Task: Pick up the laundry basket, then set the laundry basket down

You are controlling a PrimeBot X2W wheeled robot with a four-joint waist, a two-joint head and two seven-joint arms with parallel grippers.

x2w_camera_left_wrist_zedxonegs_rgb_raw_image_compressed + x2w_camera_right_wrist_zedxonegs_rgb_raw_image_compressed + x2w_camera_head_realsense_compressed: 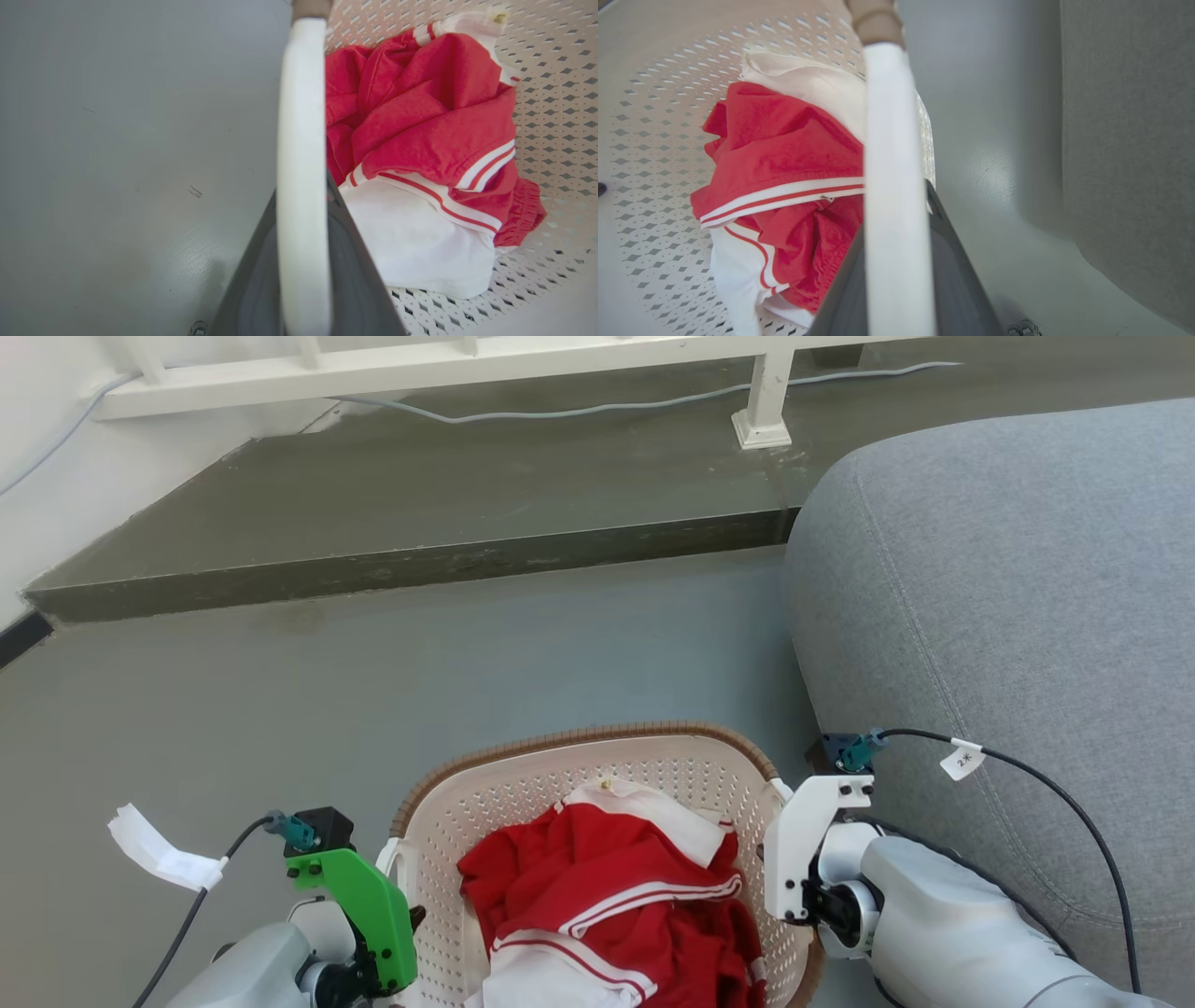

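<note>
In the head view, the laundry basket (523,775) was held up above the grey floor (373,691) just beside a grey sofa (1008,597), with red and white clothes (607,896) inside. The left gripper (403,922) and the right gripper (801,901) were at its two sides. A cable tag (963,761) began with "2"; we could not read the rest.

In the left wrist view, the left handle (301,140) lay across the dark fingers (348,261), hiding how far they were open.

In the right wrist view, the right handle (889,140) did the same, so we cannot tell there either.
</note>
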